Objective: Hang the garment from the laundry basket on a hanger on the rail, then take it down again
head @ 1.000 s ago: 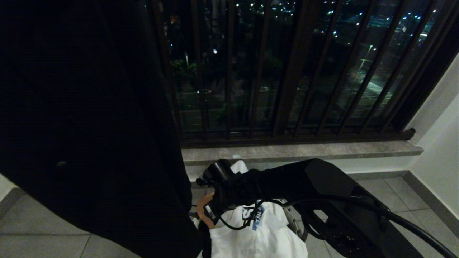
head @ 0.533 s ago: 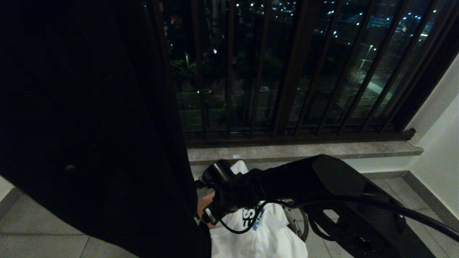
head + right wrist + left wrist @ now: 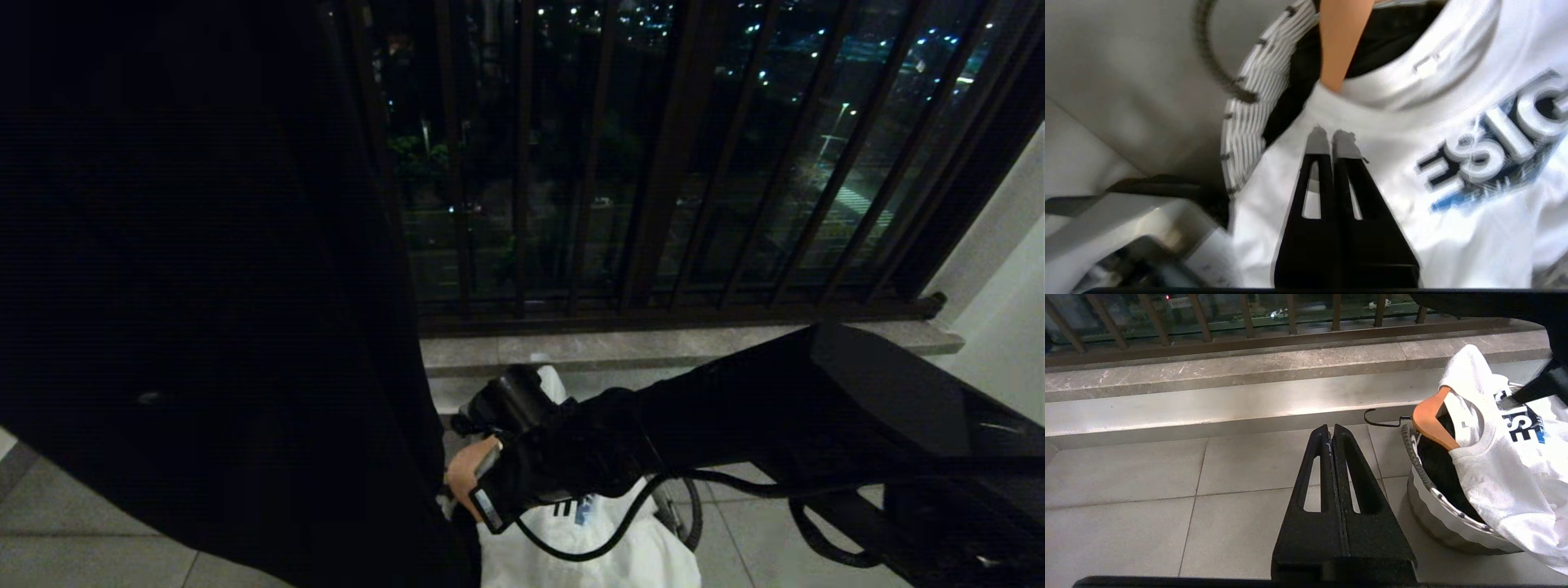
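The garment (image 3: 1412, 228) is a white T-shirt with a blue and black print, lying over the laundry basket (image 3: 1437, 526) on the floor tiles. A wooden hanger (image 3: 1429, 420) sits inside its collar, and the wire hook (image 3: 1378, 420) pokes out over the rim. My right gripper (image 3: 1331, 139) is shut, its tips empty over the cloth at the shirt's shoulder just below the collar. In the head view my right arm (image 3: 735, 408) reaches down over the shirt (image 3: 596, 555). My left gripper (image 3: 1329, 430) is shut and empty above the tiles beside the basket. The rail is out of view.
A large dark cloth (image 3: 204, 286) hangs across the left of the head view. Behind the basket a stone sill (image 3: 678, 347) runs under dark window bars (image 3: 653, 163). A white wall (image 3: 996, 327) closes the right side. Bare tiles (image 3: 1147, 498) lie to the basket's left.
My right arm's elbow has risen and swung right, while its wrist has dipped slightly lower and rightward over the shirt by the hanger. The left arm and basket have stayed put.
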`<state>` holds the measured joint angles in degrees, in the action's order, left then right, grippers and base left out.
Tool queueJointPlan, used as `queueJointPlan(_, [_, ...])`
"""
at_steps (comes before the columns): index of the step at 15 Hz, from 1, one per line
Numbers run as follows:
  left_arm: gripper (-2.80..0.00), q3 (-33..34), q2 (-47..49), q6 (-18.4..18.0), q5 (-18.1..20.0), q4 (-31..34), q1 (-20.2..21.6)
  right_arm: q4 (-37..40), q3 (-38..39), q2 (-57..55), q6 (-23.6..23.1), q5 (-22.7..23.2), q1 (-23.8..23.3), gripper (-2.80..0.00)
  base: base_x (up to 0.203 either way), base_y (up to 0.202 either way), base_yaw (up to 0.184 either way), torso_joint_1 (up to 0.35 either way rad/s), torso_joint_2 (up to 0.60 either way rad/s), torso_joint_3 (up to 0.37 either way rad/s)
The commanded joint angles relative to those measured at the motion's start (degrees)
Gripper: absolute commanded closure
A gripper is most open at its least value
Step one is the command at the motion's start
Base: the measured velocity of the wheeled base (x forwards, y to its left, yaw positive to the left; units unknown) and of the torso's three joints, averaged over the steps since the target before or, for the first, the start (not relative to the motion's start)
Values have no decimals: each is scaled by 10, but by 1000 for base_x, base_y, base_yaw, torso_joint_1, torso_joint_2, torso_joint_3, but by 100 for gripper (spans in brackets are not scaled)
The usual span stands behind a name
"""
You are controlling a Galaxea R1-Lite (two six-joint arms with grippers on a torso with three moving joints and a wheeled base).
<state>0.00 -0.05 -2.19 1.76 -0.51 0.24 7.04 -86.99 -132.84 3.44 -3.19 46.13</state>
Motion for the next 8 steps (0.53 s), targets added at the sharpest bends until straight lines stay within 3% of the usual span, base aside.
queueJointPlan(1, [0, 2, 0, 0, 0, 0, 0, -9, 48, 68, 11, -2, 6, 0, 0, 0, 0, 0, 0, 0])
queueJointPlan(8, [0, 2, 0, 0, 0, 0, 0, -52, 244, 304, 31, -28, 8, 0, 0, 0, 0, 0, 0, 0])
